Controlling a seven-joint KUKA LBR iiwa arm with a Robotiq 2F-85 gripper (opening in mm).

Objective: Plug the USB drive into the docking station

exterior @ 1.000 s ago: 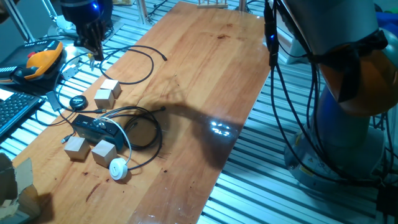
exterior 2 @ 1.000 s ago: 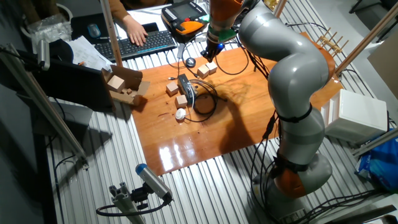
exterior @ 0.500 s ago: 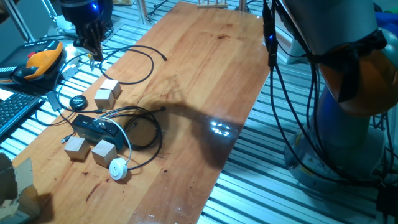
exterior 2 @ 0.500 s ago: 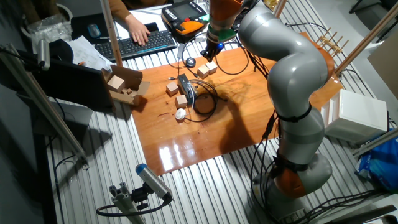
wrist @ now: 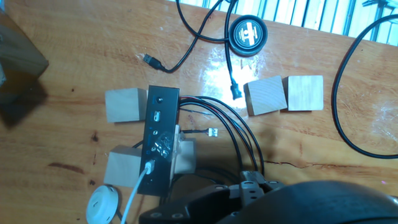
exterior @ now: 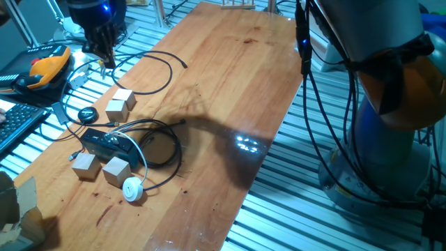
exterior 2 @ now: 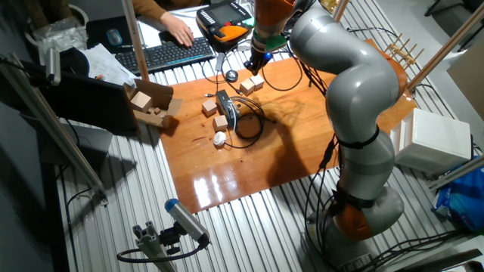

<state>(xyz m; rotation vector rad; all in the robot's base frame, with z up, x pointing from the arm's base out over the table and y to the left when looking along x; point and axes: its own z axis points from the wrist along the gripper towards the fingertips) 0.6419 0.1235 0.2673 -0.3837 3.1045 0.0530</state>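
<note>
docking station (wrist: 159,140) long axis upright in hand view, cubes alongside, pincer (exterior: 106,61) state unclear

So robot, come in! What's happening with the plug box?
Gripper hovering at the table's far end; grip unclear. Docking station flat on the table, not reached. Wooden cubes and loose cables crowd it.

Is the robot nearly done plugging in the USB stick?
Not nearly. Done: nothing I can see; only cables sit in the docking station. In hand: the claw hangs above the table, well away from the station; whether it grips the drive is too small to tell. Left: travel to the station, line up with a port, push in.
</note>
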